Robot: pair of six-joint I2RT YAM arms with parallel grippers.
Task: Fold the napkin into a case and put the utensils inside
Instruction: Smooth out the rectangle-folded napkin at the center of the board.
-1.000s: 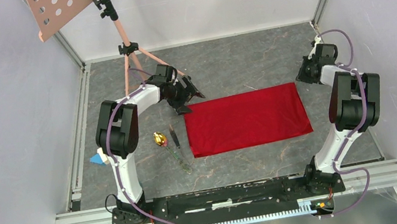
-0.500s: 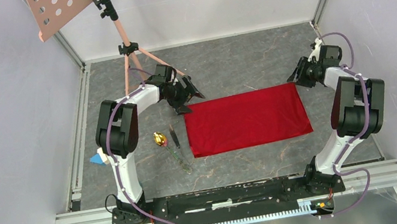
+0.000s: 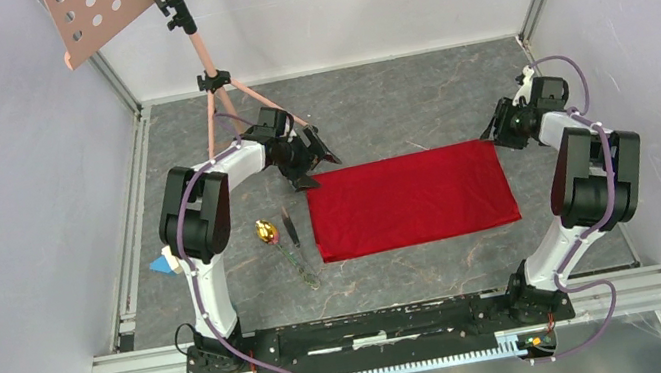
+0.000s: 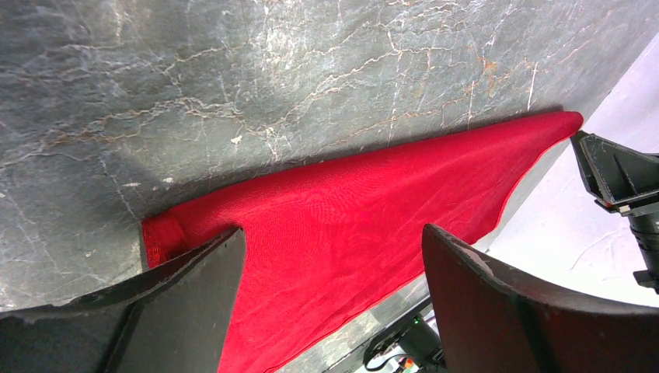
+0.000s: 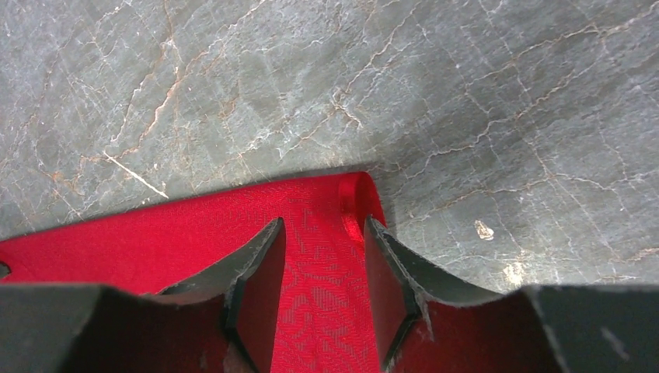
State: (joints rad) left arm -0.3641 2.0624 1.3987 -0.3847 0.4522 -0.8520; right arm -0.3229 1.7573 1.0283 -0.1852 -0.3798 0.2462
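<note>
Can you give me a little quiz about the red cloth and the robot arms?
1. True or false: the gold spoon lies on the napkin.
2. The napkin is: A folded into a pouch, B lying flat, C crumpled in a ball.
3. Fill in: the left gripper and right gripper sit at the napkin's ___ corners, near or far.
Key: 1 false, the gold spoon lies beside it. 2 B. 3 far.
</note>
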